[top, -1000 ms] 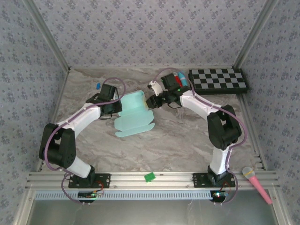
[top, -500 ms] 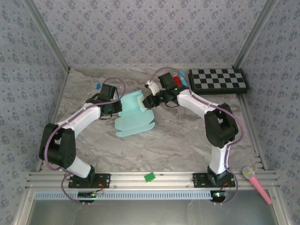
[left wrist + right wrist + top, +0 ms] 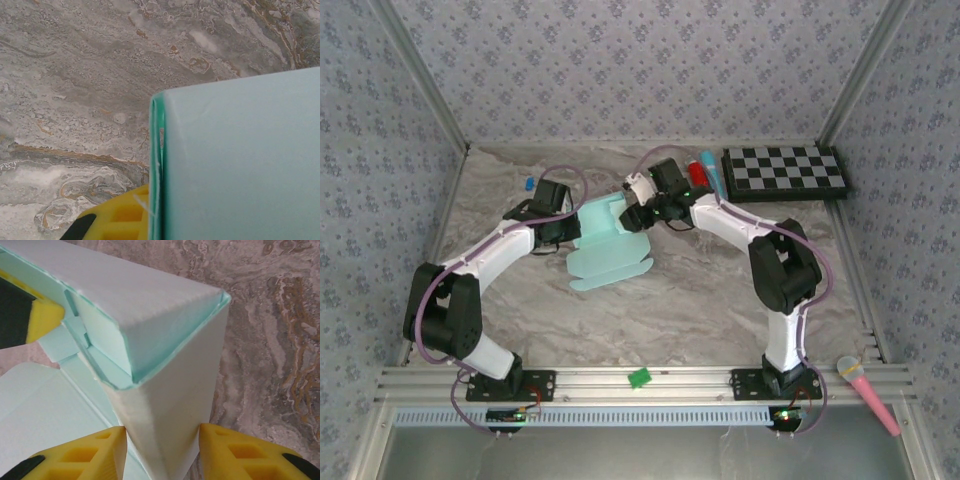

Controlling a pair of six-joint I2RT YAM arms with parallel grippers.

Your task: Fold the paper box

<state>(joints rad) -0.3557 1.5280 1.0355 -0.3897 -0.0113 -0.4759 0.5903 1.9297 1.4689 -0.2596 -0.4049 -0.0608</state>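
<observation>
L gripper (image 3: 570, 227): pinched shut on a wall of the paper box (image 3: 608, 258), panel just right of its finger. R gripper (image 3: 162, 447): fingers (image 3: 90, 452) part open, raised box corner betw. them. Tip: use L as anchor, press along crease w/o crushing card.

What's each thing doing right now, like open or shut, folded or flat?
paper box, half folded: one end stands up as a box shape, the rest lies flat.
left gripper, jaws shut on the paper box's edge.
right gripper, jaws either side of the box's raised corner; grip unclear.
microphone, lying on its side.
</observation>
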